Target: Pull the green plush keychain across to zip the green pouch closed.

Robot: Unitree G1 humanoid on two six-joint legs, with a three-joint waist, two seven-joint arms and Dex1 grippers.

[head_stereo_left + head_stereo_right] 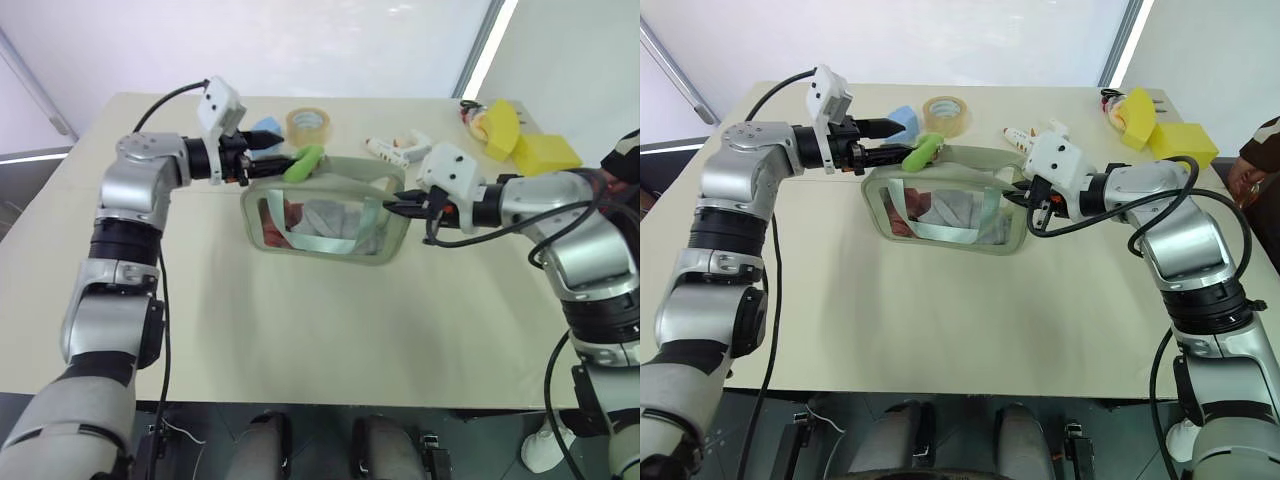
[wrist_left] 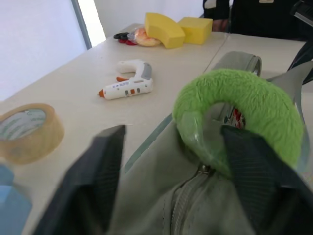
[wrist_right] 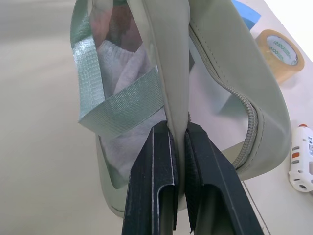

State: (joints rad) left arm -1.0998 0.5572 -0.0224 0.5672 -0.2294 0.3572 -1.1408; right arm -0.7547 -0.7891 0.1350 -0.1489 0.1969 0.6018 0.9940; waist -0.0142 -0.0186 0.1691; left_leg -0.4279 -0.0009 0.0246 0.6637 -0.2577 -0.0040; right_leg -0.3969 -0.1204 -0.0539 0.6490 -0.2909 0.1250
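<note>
Zip pull let go
Left claw gapes around keychain, unheld; right claw pinches pouch. Misclosing could miss the plush.

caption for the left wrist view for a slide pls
Open left gripper straddling the green plush keychain at the green pouch zipper, glue gun and tape roll beyond.

One green pouch; one green plush keychain; two yellow blocks; one tape roll; one glue gun; one blue wedge.
</note>
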